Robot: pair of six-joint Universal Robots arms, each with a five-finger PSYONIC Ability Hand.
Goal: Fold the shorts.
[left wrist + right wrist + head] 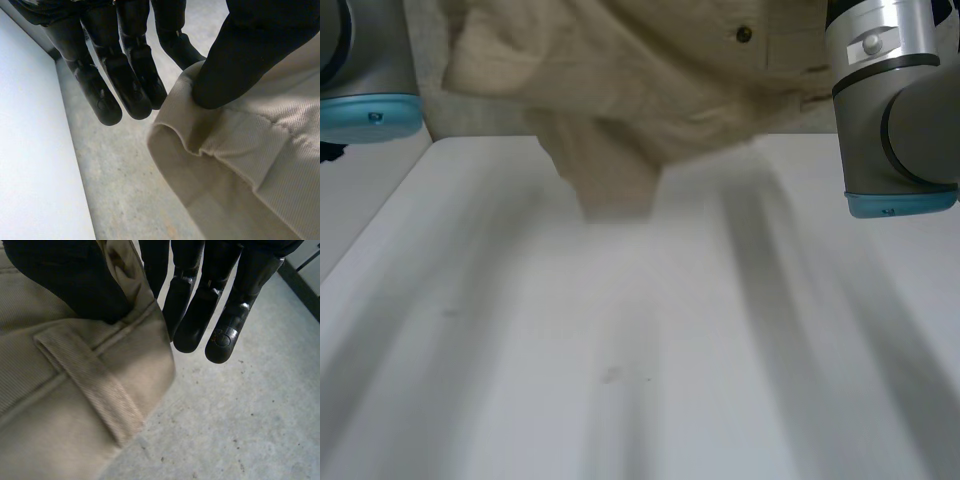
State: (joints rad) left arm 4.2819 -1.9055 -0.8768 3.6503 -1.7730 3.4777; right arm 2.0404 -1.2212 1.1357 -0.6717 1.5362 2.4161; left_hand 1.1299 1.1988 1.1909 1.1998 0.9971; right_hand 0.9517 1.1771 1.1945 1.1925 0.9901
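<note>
The shorts [640, 90] hang over the table's [640, 380] far edge, the left robot hand [240, 55] pinching one waistband end, the right robot hand [65, 280] the other.

Left hand [250, 50] pinches shorts [250, 165] edge, thumb against fingers [135, 85].

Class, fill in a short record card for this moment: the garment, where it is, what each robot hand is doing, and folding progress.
Garment: beige shorts, dark button, belt loop
Place: held up over the far end of the white table, one part hanging down
Left hand: thumb pinching an edge, fingers straight
Right hand: thumb pinching the edge by the belt loop
Fold: not yet begun
</note>
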